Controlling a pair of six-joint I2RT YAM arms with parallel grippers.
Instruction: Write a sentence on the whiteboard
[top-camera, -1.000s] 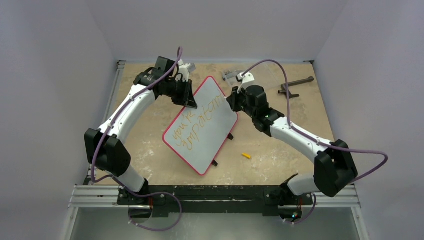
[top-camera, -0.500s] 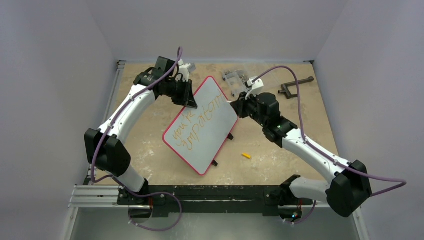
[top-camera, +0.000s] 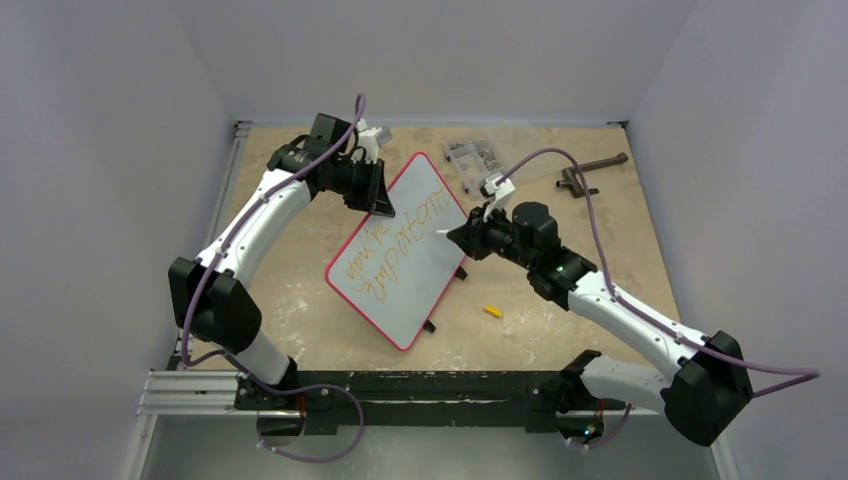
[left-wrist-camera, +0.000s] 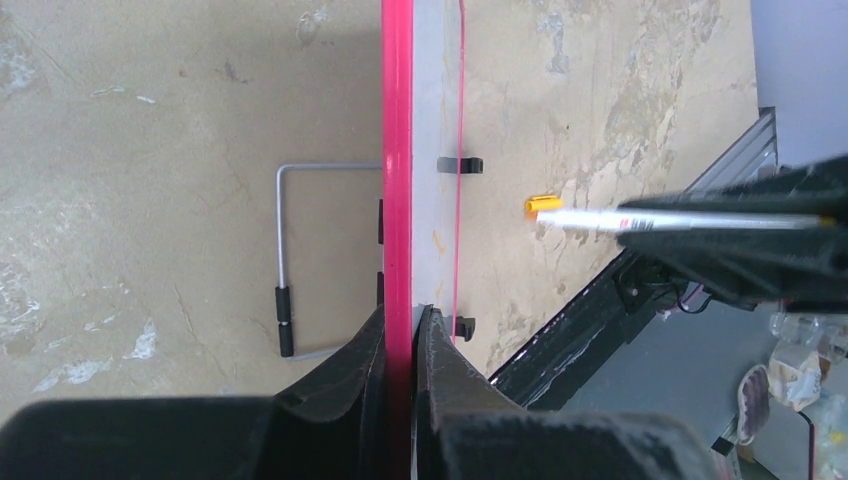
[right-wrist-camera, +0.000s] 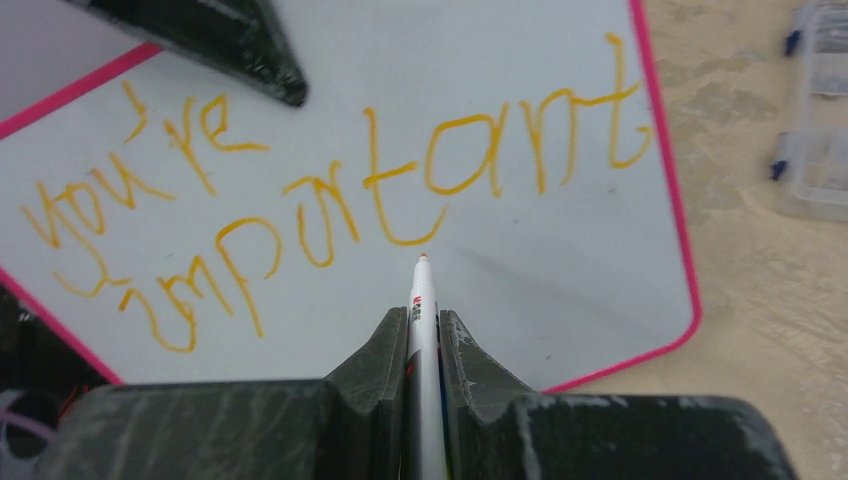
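**Top external.** The whiteboard (top-camera: 425, 280), a white rounded rectangle with a thin red rim, sits slanted on the worn tan tabletop (top-camera: 300, 300). The left tool (top-camera: 381, 207) is clamped on its far-left edge. The right tool (top-camera: 464, 238) comes in from the board's right side, closed on a slim white marker (top-camera: 448, 234). The marker's tip is over the blank white just beside the sentence (top-camera: 392, 250), orange letters running diagonally up the board. One second ago that tool was further back, at the board's right edge. It has since dropped toward the near side, and its elbow has swung out to the right. Board, writing and left arm have not moved. A small orange cap (top-camera: 492, 311) lies on the tabletop near the board's black tabs. A clear parts box (top-camera: 472, 152) sits well behind.

**Left wrist.** The board is seen edge-on here, its glossy red rim (left-wrist-camera: 397, 150) pinched between the two black fingers (left-wrist-camera: 350, 360). A bent grey wire stand (left-wrist-camera: 283, 250) with black sleeves shows on the back side. On the face side the marker points at the board, its tip apart from it with tabletop showing between.

**Right wrist.** Matte black fingers (right-wrist-camera: 380, 350) grip the marker's barrel. Its orange tip lies just under the first "t" of "important"; this view does not show whether it touches. The uneven strokes read "you're important".
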